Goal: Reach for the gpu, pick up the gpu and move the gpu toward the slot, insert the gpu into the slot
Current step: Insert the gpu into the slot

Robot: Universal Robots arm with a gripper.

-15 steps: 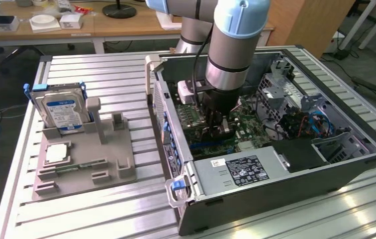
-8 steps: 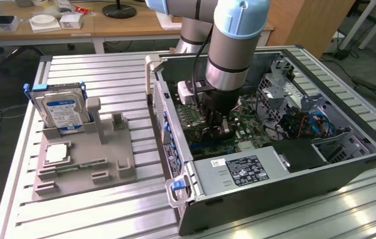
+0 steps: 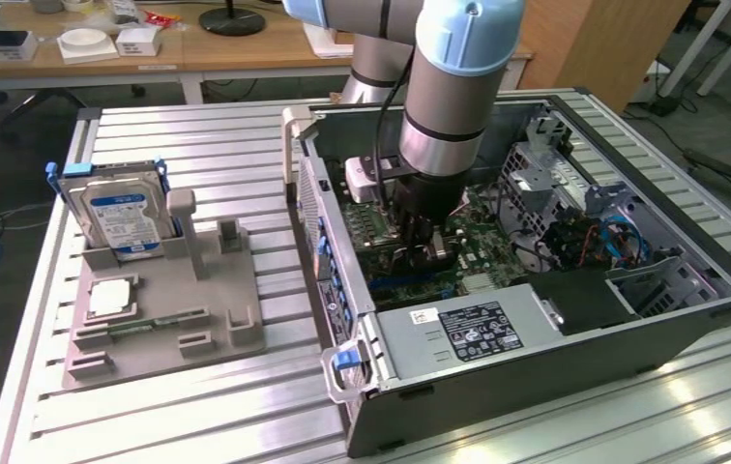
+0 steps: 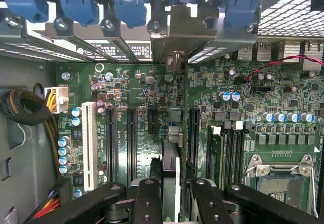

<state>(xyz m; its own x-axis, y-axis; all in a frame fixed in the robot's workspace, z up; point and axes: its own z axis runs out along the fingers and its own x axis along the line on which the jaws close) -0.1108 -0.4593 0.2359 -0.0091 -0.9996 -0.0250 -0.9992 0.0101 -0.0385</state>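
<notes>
My gripper (image 3: 423,249) is down inside the open computer case (image 3: 675,319), just above the green motherboard (image 4: 126,87). It is shut on the gpu (image 4: 170,158), a thin dark card seen edge-on between the two black fingers (image 4: 147,201). The card's metal end bracket (image 4: 174,29) sits against the case's rear wall among the blue clips. The card stands in line with the long black expansion slots (image 4: 131,138); the slot under it is hidden by the card. I cannot tell whether its edge sits in the slot.
On the grey fixture (image 3: 165,319) outside the case stand a blue-labelled hard drive (image 3: 121,215) and a small green memory stick (image 3: 146,322). The power supply (image 3: 462,333), cable bundles (image 4: 25,110) and the CPU socket (image 4: 281,176) crowd the board.
</notes>
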